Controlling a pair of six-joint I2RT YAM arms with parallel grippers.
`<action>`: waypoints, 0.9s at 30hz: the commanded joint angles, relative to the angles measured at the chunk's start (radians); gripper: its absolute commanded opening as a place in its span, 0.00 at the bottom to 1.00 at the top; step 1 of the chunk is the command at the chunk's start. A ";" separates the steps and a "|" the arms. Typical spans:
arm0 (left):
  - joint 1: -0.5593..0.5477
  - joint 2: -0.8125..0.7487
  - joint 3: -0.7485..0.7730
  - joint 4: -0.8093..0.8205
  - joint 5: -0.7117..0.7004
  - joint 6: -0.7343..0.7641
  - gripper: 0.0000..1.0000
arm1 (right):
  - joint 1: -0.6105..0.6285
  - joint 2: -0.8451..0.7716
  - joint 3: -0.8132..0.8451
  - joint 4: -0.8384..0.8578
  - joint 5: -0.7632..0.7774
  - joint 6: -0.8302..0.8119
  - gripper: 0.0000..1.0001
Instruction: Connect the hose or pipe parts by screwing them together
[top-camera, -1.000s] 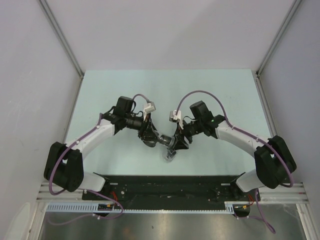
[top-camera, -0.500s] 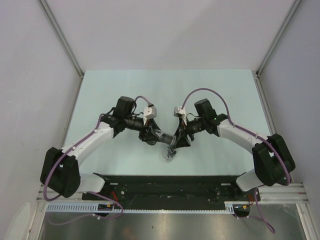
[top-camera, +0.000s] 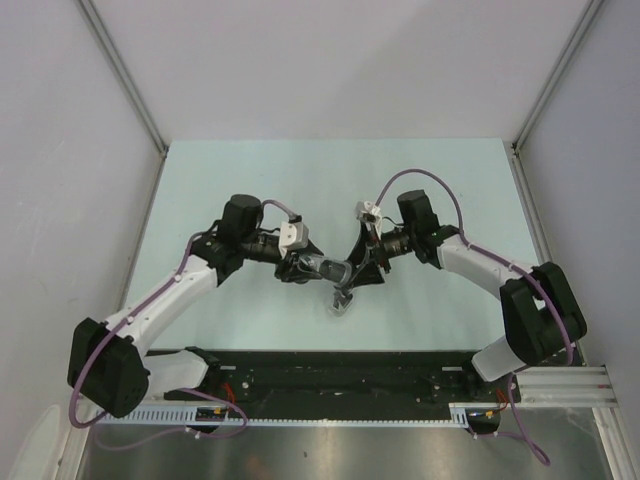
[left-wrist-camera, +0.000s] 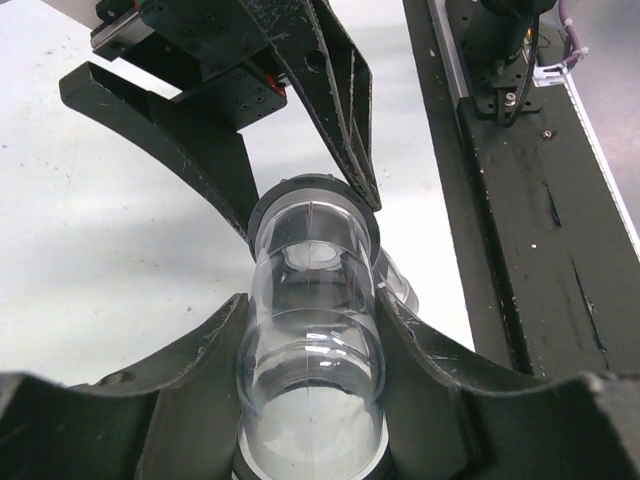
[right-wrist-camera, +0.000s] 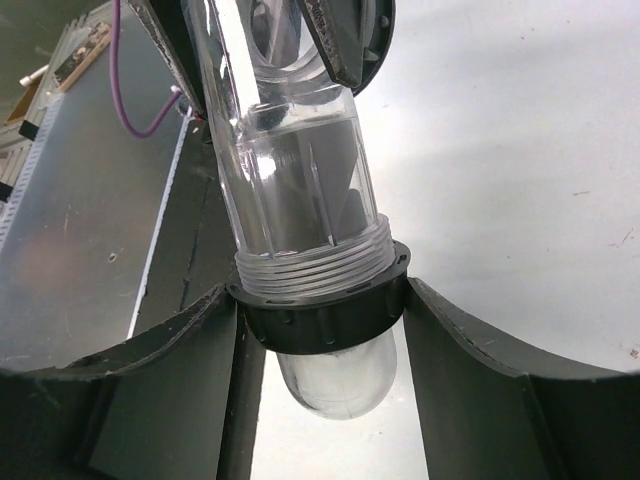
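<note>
Pale green tabletop (top-camera: 250, 180) between white walls lay under both arms. On the left, I saw the left gripper (top-camera: 298, 266) with its jaws spread partway and clamped round the clear pipe section (left-wrist-camera: 312, 350), its fingers (left-wrist-camera: 200, 350) pressing either side of the tube. Compared with a second earlier, that arm's elbow had swung out and down toward the near left corner. Its wrist had rolled so the white wrist block (top-camera: 292, 233) sat lower. The two pipe parts met above the table centre, between the grippers, a little farther from the bases than before. To the right, the right gripper (top-camera: 360, 274) pinched the black threaded collar (right-wrist-camera: 320, 305), with a clear domed end (right-wrist-camera: 338, 375) poking below it. Its wrist had turned too, and its own block (top-camera: 365, 210) now stood higher in the top view.
</note>
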 joint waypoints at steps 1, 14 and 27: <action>-0.135 0.040 -0.058 0.014 0.109 0.156 0.00 | 0.028 -0.024 0.089 0.410 -0.219 0.205 0.00; -0.164 -0.001 -0.060 0.014 0.025 0.221 0.00 | 0.017 0.042 0.089 0.643 -0.297 0.470 0.00; -0.207 -0.016 -0.077 0.017 -0.134 0.282 0.00 | 0.007 0.235 0.089 1.596 -0.320 1.225 0.00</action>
